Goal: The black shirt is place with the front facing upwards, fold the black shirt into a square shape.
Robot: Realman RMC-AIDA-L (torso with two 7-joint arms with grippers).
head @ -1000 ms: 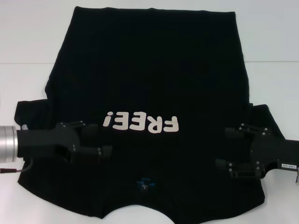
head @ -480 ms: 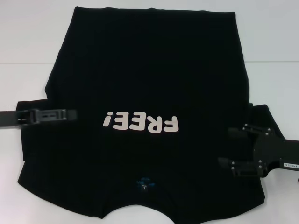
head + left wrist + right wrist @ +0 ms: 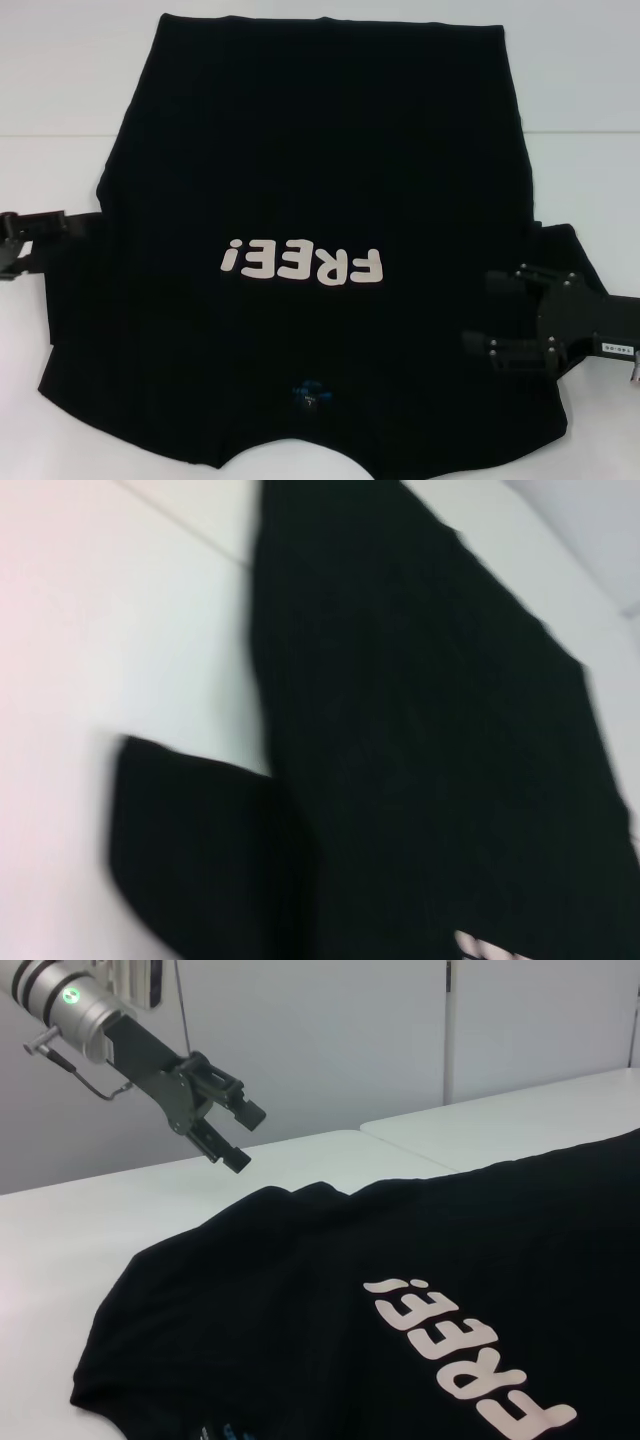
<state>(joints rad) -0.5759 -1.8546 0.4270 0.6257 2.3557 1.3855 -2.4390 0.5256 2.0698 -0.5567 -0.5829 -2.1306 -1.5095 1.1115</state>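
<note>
Since a moment ago, the left gripper (image 3: 25,240) is pulling back off the black shirt (image 3: 320,180) toward its left sleeve edge, while the right gripper (image 3: 520,315) is staying low over the right shoulder area, beside the cream "FREE!" lettering (image 3: 302,265). In the head view, the shirt is lying flat and front-up on the white table (image 3: 60,80), collar and blue neck label (image 3: 308,393) nearest the robot, hem farthest. Right jaws are standing apart, holding nothing; whether the left ones are parted I cannot tell here. No fold is showing yet, so I judge the arms are still lining up for the first sleeve grasp.

The left wrist view is showing only the shirt (image 3: 420,740), its sleeve (image 3: 200,850) spreading onto the table (image 3: 100,610).

From the right wrist view, the left gripper (image 3: 235,1135) is hanging in the air above the table just beyond the shirt's (image 3: 330,1300) far sleeve, fingers wide open and empty. Nothing else is lying near the shirt to obstruct a fold.
</note>
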